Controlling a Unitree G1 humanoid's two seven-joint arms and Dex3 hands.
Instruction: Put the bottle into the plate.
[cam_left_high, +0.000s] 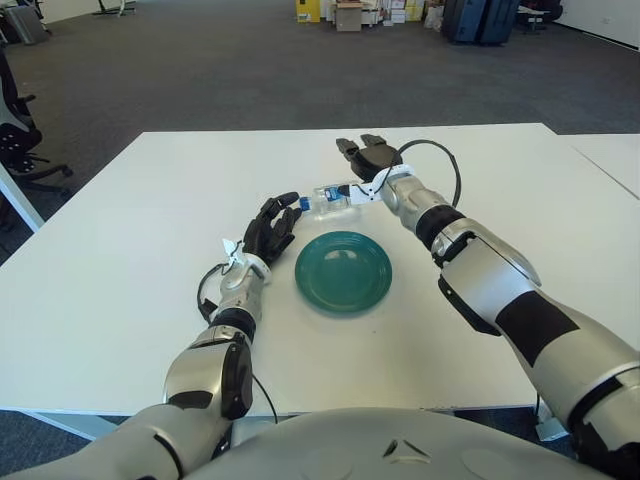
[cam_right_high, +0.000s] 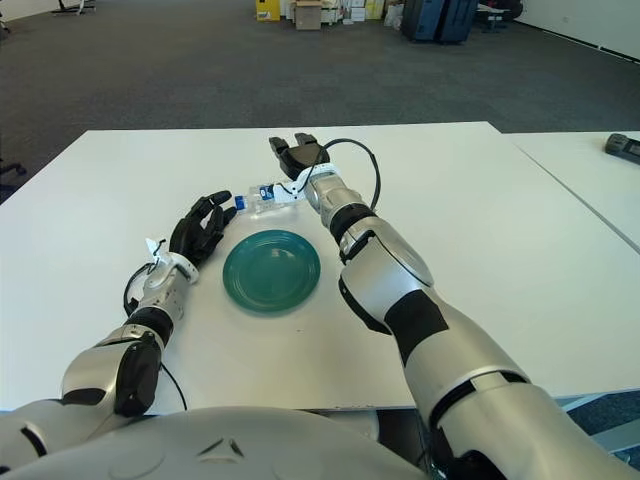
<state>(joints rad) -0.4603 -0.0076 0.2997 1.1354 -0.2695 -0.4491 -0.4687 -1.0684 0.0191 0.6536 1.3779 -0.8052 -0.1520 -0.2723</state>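
Risk: right robot hand (cam_left_high: 362, 156), fingers spread and empty above the lying water bottle (cam_left_high: 330, 197), may roll it away from the green plate (cam_left_high: 343, 271); left robot hand (cam_left_high: 268, 229) relaxed, empty.

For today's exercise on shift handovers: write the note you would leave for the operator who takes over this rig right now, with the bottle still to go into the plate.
Right hand: fingers open, holding nothing, reaching over the far end of the bottle.
Left hand: fingers open, idle, showing left of the plate and just short of the bottle's blue cap.
Bottle: clear, lying on its side on the white table, behind the plate and apart from it.
Plate: green, nothing in it.
Done: only the reach toward the bottle.
Left: close the right hand on the bottle, lift it, set it in the plate, let go.
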